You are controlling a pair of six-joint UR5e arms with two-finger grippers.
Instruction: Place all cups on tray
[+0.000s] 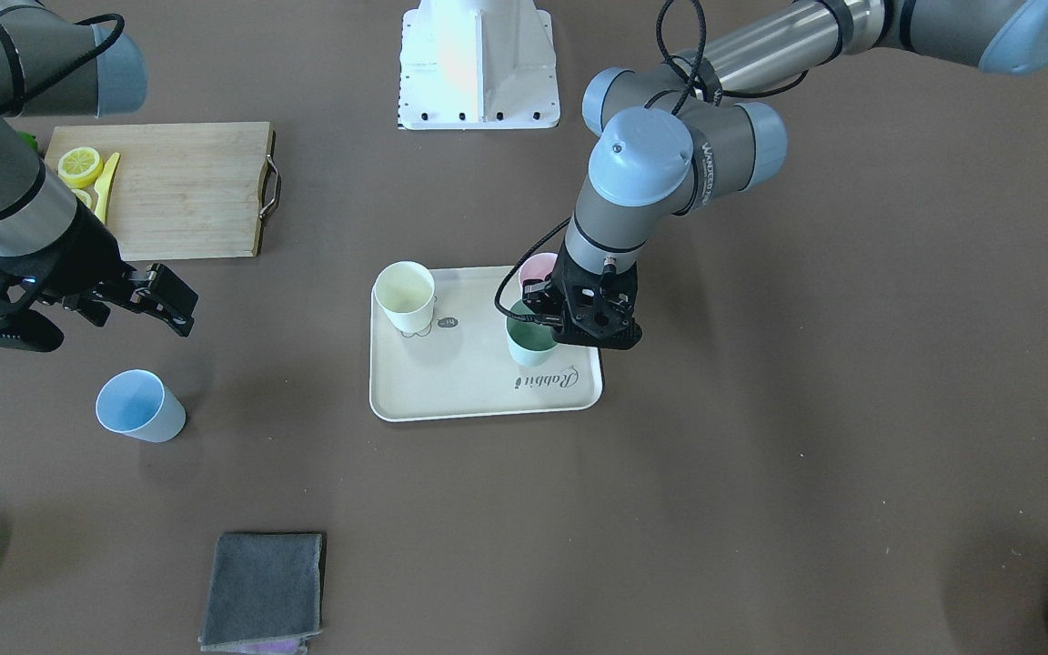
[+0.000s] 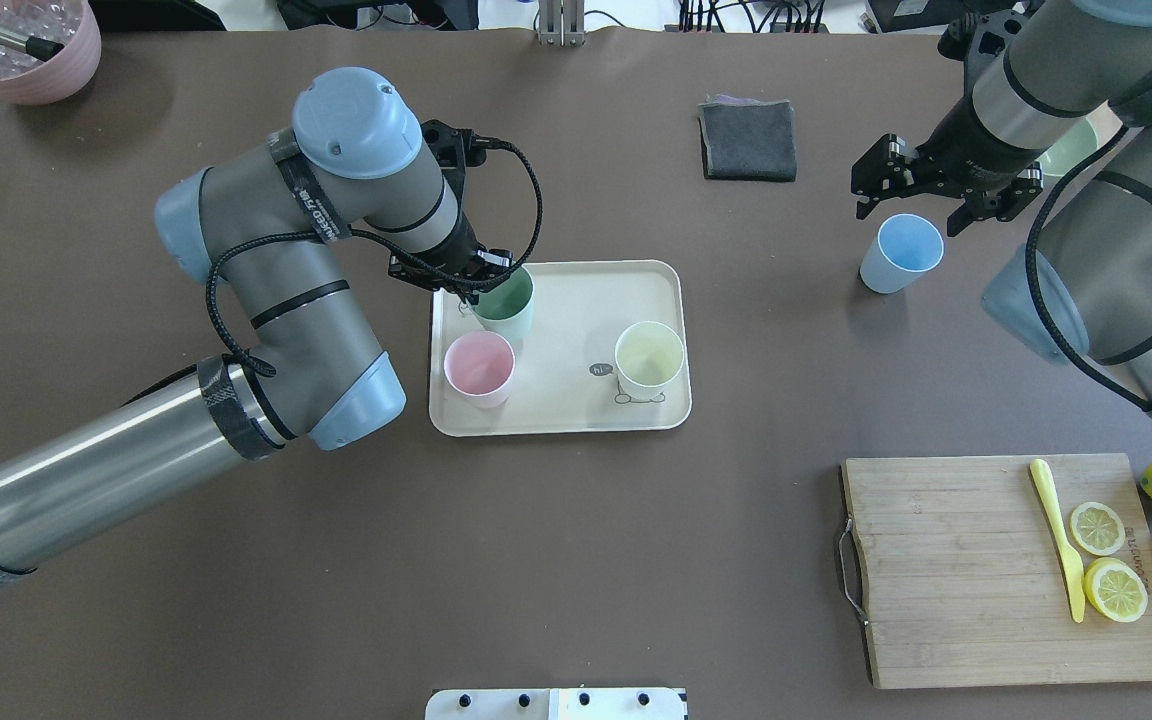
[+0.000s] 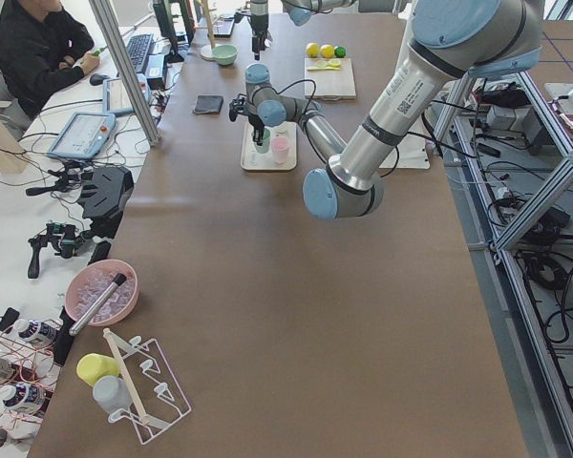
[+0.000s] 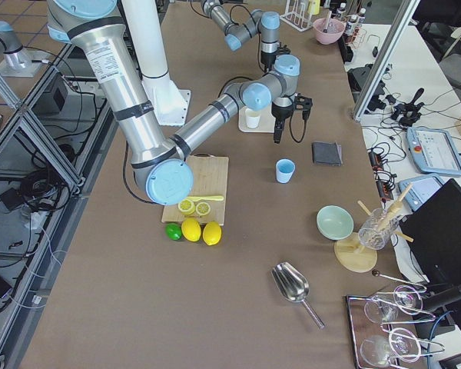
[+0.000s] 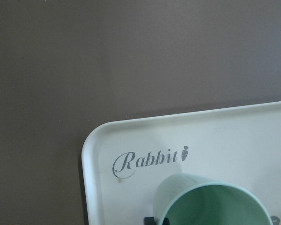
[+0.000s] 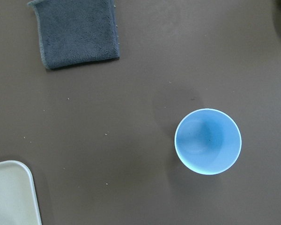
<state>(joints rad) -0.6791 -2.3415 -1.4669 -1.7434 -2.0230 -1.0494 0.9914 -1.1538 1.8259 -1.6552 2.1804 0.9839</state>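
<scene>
Three cups stand on the tray (image 2: 576, 290), one off it; all are upright, mouths up, long axes vertical.

1. Left hand (image 2: 471, 290): fingers astride the mint cup (image 2: 506, 300) at its rim. It is clamped.
2. Mint cup: far left corner of the tray, beside the "Rabbit" script.
3. Pink cup (image 2: 479, 367): near left corner, just beside the mint one.
4. Yellow cup (image 2: 649, 358): right end of the tray, well apart from both. The tray's long side runs left to right.
5. Blue cup (image 2: 901, 252): on the bare desk (image 2: 556, 560), right of the tray.
6. Right hand (image 2: 921, 195): over the blue cup, jaws spread wide, gripping nothing.
</scene>
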